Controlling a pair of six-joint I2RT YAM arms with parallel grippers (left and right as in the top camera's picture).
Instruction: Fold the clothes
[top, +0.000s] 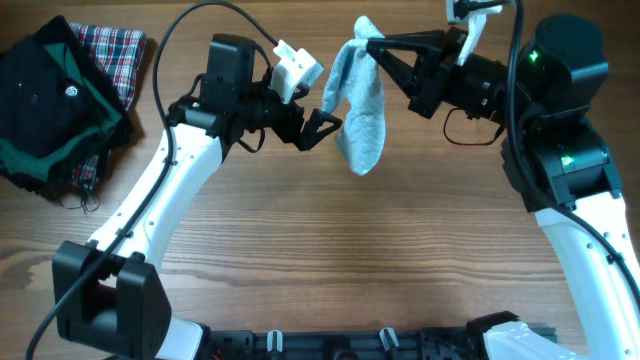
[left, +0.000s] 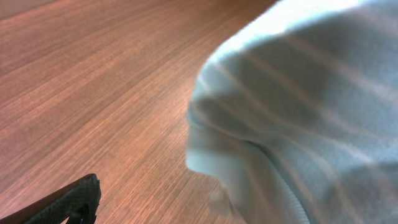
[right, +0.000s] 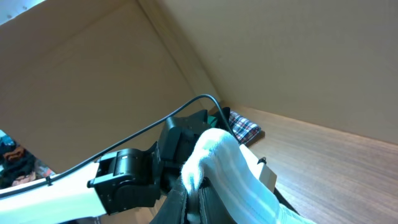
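Underneath everything, the wooden desk (top: 330, 260) is filling the overhead view. The left arm (top: 150, 190) and the right arm (top: 590, 230) are reaching in from the near edge and bending toward each other over the far half of the desk.

At the far left corner, a black-and-green garment (top: 45, 100) is lying in a rumpled pile. It is partly covering a red plaid cloth (top: 115, 50), which is showing at the pile's far side and again at its near edge.

The clothes (top: 362, 110), one small pale-blue piece with fine ribbed stripes, are hanging between the two arms, well apart from the dark pile. Whether the lower end is touching the desk I cannot tell.

The right end effector (top: 372, 45) is pinching the clothes at the top corner, jaws closed tight on the fabric. The left end effector (top: 325, 130) is standing wide, gripping nothing, just beside the hanging fabric's left edge. In the left wrist view the striped cloth is filling roughly the right half of the picture.
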